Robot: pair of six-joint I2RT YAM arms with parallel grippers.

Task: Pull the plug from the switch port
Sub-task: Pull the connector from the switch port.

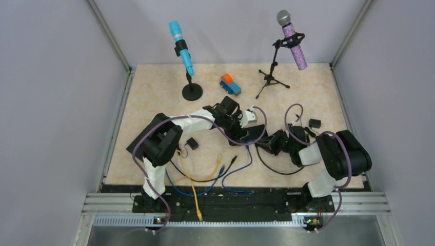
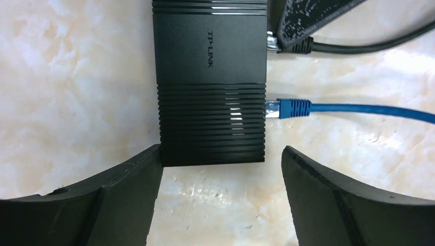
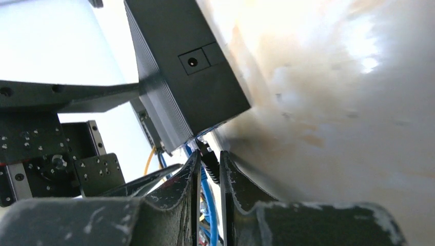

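The black TP-LINK switch (image 2: 210,82) lies flat on the table; it also shows in the top view (image 1: 252,134) and the right wrist view (image 3: 179,77). A blue plug (image 2: 290,108) sits in a port on its right side. A black plug (image 2: 292,45) sits in the port beyond it. My right gripper (image 3: 209,156) is shut on the black plug's boot (image 3: 210,165), right at the switch's edge. My left gripper (image 2: 223,159) is open around the switch's near end. Its left finger (image 2: 149,169) touches the switch's corner; the right finger (image 2: 308,174) stands apart.
A blue microphone on a round stand (image 1: 183,51), a purple microphone on a tripod (image 1: 292,43) and a toy truck (image 1: 231,84) stand at the back. Loose yellow (image 1: 194,187), blue (image 1: 225,177) and black cables lie at the front. Small black adapters (image 1: 192,143) (image 1: 314,123) lie nearby.
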